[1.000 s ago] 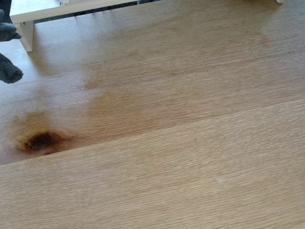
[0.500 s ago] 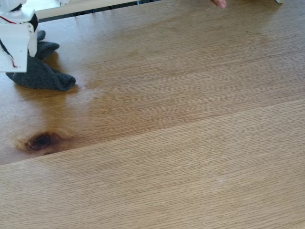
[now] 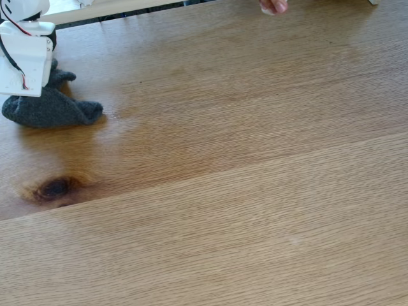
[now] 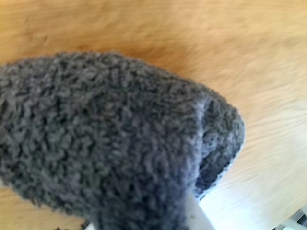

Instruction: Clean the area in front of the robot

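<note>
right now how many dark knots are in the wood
1: the dark knot sits near the fixed view's left edge, below the grey cloth. More could lie hidden under that cloth.

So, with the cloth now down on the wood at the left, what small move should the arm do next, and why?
Probably drag the dark grey cloth to the right in the fixed view, pressed flat on the tabletop. The cloth lies under the white arm at the left edge, and a small pale smear sits just beside its right tip, with unwiped wood beyond it.
</note>
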